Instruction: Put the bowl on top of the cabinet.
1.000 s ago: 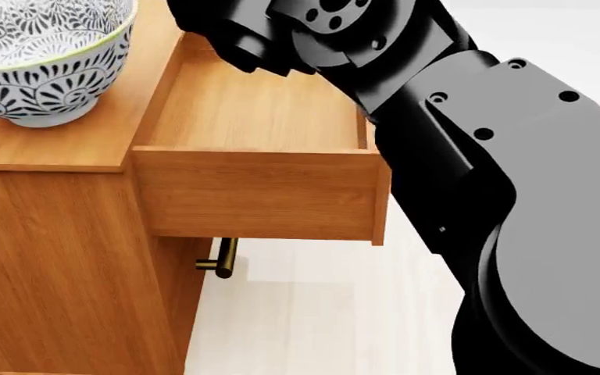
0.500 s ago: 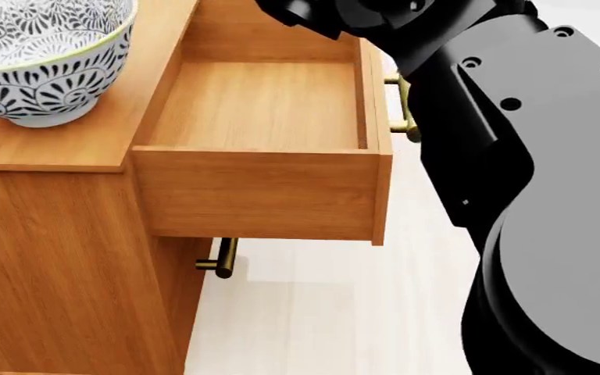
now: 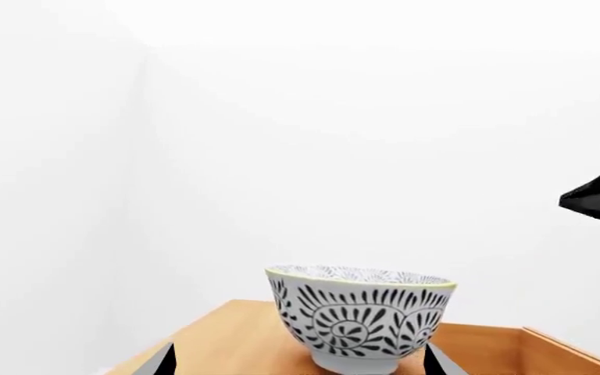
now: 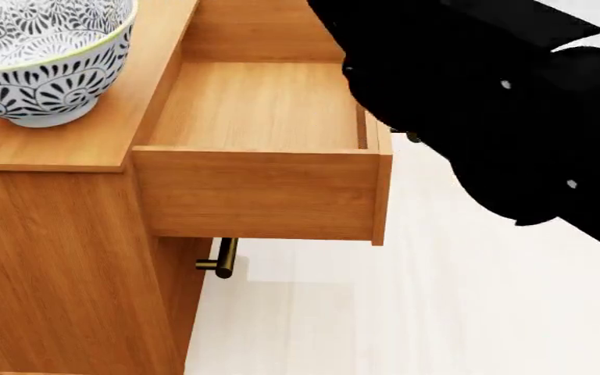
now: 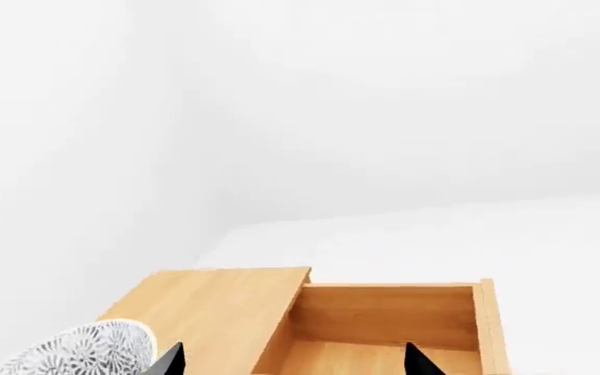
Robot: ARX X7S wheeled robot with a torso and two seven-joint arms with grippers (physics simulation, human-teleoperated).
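Note:
The bowl [image 4: 40, 62], white with a dense dark leaf pattern, stands upright on the flat top of the honey-brown cabinet [image 4: 81, 144]. In the left wrist view the bowl [image 3: 362, 320] sits on the cabinet top [image 3: 227, 336] just beyond my left gripper [image 3: 302, 362], which is open, its fingertips [image 3: 168, 361] wide apart and clear of the bowl. My right gripper [image 5: 294, 361] is open and empty above the cabinet [image 5: 216, 301], with the bowl [image 5: 81, 348] off to one side. In the head view neither gripper's fingers show.
The cabinet's top drawer [image 4: 269, 117] is pulled out and empty; it also shows as the drawer [image 5: 383, 320] in the right wrist view. A brass handle [image 4: 222, 258] sticks out below it. My right arm [image 4: 487, 101] is a black mass over the drawer's right side. Pale floor [image 4: 383, 312] lies below.
My right arm has swung away from the back of the drawer, to the right and nearer the head camera, and now hides the drawer's brass handle. The bowl has not moved.

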